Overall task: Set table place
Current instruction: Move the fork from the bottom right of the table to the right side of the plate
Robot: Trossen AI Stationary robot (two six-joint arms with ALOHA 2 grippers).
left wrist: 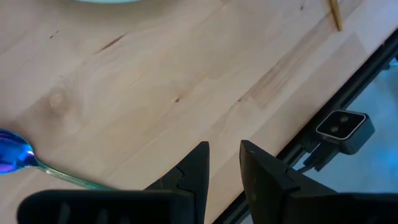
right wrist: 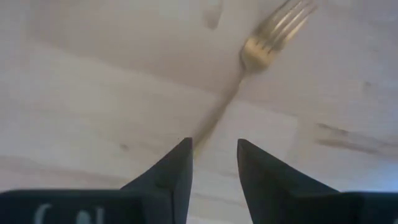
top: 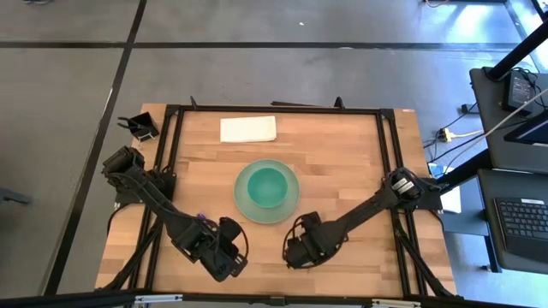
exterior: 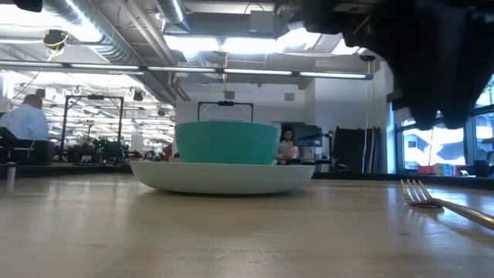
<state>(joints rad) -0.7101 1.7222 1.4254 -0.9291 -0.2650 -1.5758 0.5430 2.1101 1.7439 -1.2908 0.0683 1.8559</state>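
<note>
A teal bowl [top: 266, 186] stands in a pale green plate [top: 291, 204] at the middle of the wood table [top: 342, 154]; both show in the low view, bowl [exterior: 227, 142] and plate [exterior: 224, 176]. My left gripper [top: 227, 259] hovers near the front edge, open and empty [left wrist: 224, 163]. The spoon lies flat on the table beside it, purple head [left wrist: 11, 155] toward the plate; the head shows in the high view [top: 202, 218]. My right gripper [top: 300, 250] is open [right wrist: 214, 155] above the gold fork [right wrist: 268, 36], which lies flat on the table [exterior: 432, 202], tines toward the far edge.
A white folded napkin [top: 248, 128] lies at the far edge. A small black holder [top: 141, 127] sits off the far left corner. The low camera [left wrist: 342, 126] is mounted on the front rail. Black frame rails [top: 167, 154] edge the table.
</note>
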